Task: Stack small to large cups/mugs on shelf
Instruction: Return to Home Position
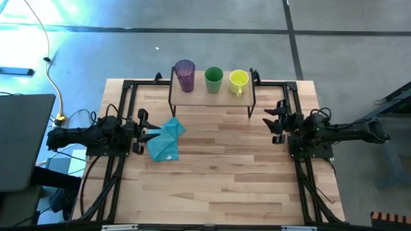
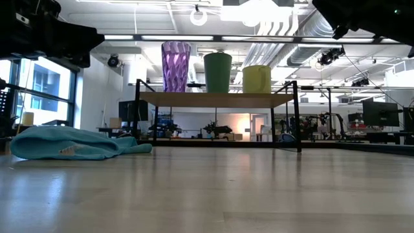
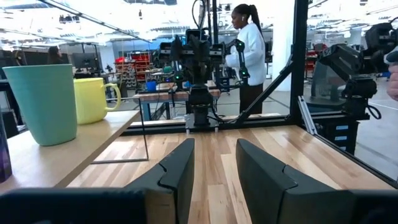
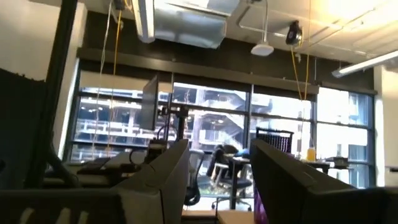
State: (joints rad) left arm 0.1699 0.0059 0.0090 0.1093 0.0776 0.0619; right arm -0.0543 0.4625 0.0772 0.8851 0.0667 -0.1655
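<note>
The shelf (image 1: 212,97) stands at the table's far middle on thin black legs. On it, in a row from left to right, stand a purple tumbler (image 1: 185,76), a green cup (image 1: 213,79) and a yellow mug (image 1: 239,81), each on its base. They also show in the low view: tumbler (image 2: 175,66), cup (image 2: 217,72), mug (image 2: 257,79). My left gripper (image 1: 144,130) is open and empty at the table's left, raised above the table; its wrist view shows the cup (image 3: 42,102) and mug (image 3: 93,98). My right gripper (image 1: 275,122) is open and empty at the table's right.
A light blue cloth (image 1: 166,140) lies crumpled on the table beside my left gripper, also in the low view (image 2: 71,144). A black frame (image 1: 122,90) runs along the table's edges. A person in white (image 3: 249,50) stands beyond the table's right side.
</note>
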